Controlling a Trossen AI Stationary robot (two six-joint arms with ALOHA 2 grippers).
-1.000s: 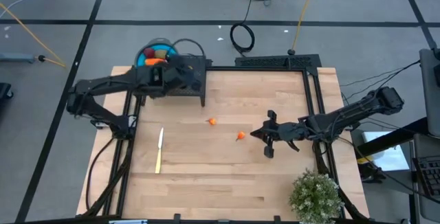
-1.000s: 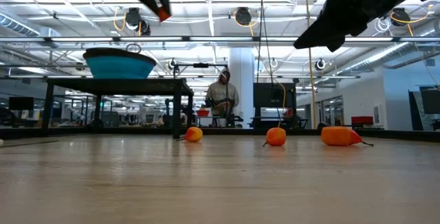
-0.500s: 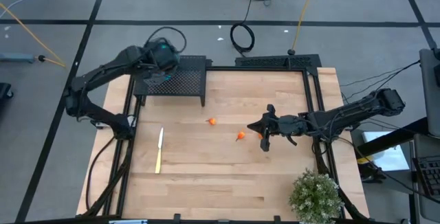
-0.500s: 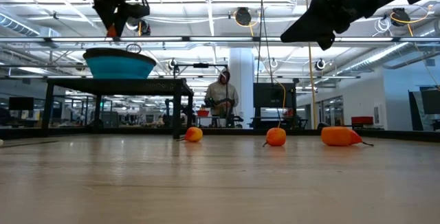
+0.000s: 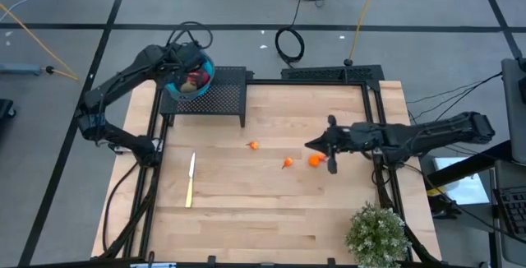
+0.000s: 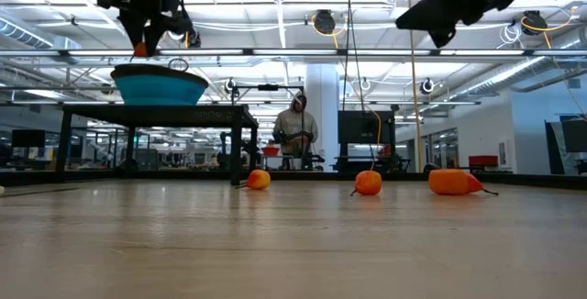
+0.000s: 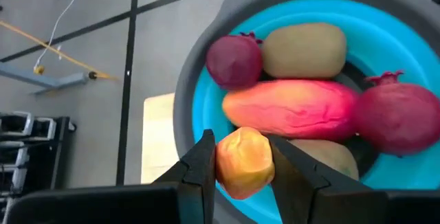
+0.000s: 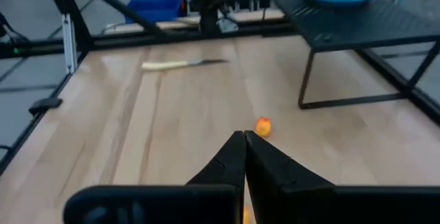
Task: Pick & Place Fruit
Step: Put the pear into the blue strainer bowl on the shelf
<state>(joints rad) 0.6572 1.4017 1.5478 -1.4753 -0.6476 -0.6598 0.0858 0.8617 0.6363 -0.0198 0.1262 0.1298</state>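
Gripping a small orange fruit across its middle, left gripper hovers over blue bowl, upper left. Looks light, smooth, apt to roll. Right gripper shut, empty, above three orange pieces mid-table.

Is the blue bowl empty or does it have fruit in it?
It has fruit. The blue bowl holds a long red-orange piece, two dark red round ones and olive-green ovals.
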